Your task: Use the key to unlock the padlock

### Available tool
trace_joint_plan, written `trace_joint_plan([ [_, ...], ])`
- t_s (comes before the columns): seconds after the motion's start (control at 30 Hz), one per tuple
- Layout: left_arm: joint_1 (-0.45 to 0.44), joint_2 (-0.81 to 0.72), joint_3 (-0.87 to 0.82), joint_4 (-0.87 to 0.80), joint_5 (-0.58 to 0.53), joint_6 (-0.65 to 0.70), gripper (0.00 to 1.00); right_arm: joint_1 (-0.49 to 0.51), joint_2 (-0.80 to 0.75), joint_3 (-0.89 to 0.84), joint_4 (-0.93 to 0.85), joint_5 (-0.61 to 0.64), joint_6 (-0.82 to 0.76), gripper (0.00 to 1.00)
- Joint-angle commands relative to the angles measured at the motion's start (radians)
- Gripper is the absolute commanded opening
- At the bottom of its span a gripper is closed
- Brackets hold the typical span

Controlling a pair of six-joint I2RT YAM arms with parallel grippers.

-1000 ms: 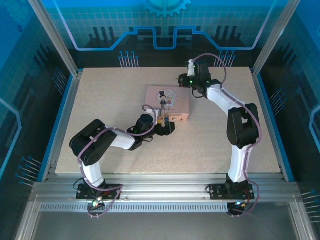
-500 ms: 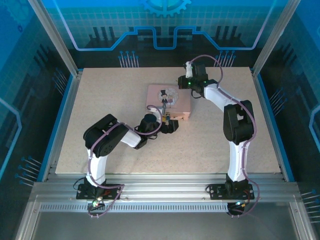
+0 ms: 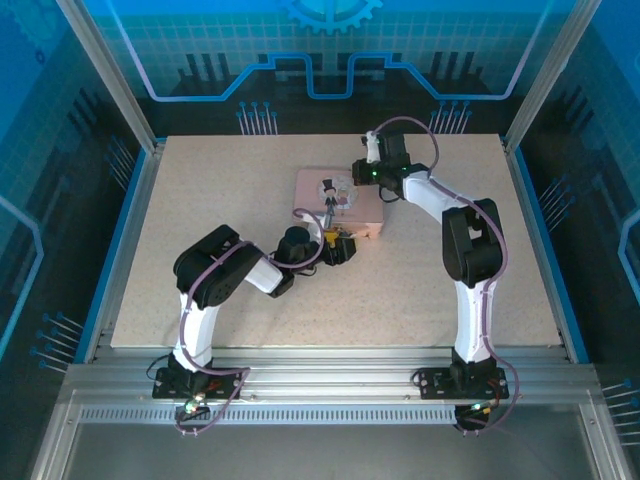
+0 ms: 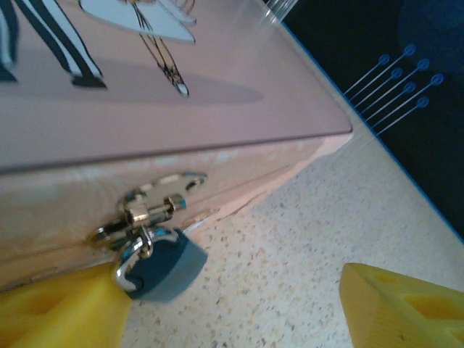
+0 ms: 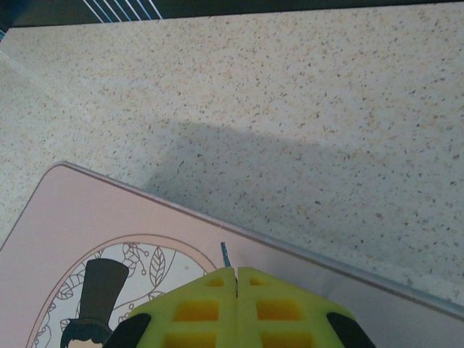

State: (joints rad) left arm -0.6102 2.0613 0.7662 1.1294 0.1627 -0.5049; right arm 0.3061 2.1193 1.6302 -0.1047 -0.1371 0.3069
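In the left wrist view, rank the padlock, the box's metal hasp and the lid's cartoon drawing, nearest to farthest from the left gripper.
From the left gripper:
1. padlock, lower left, hanging by the box front.
2. metal hasp, just above it.
3. cartoon drawing, top of the view.

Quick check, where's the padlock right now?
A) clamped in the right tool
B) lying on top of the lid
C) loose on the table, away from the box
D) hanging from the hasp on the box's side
D: the left wrist view shows the padlock with its shackle looped through the hasp on the side wall of the pink box.
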Motion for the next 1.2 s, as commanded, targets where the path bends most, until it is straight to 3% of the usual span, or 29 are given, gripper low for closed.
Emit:
trace_joint_plan([
  [0.0,0.017,0.021,-0.001,0.146,0.045,-0.039,0.72,0.014,-0.008,-0.023,0.007,0.012,-0.022,0.0],
  [0.23,0.031,0.043,0.002,0.178,0.094,-0.083,0.67,0.02,-0.025,-0.052,0.02,0.019,-0.029,0.0],
  [0.8,0.027,0.134,0.106,0.162,0.147,-0.197,0.72,0.038,-0.039,-0.082,0.046,0.016,-0.025,0.0],
  [0.93,0.028,0.148,0.114,0.166,0.154,-0.222,0.7,0.04,-0.041,-0.085,0.049,0.017,-0.025,0.0],
  [1.03,0.027,0.152,0.124,0.154,0.167,-0.238,0.63,0.042,-0.041,-0.087,0.049,0.019,-0.025,0.0],
  [1.17,0.026,0.153,0.119,0.152,0.14,-0.236,0.64,0.044,-0.047,-0.097,0.056,0.019,-0.022,0.0],
])
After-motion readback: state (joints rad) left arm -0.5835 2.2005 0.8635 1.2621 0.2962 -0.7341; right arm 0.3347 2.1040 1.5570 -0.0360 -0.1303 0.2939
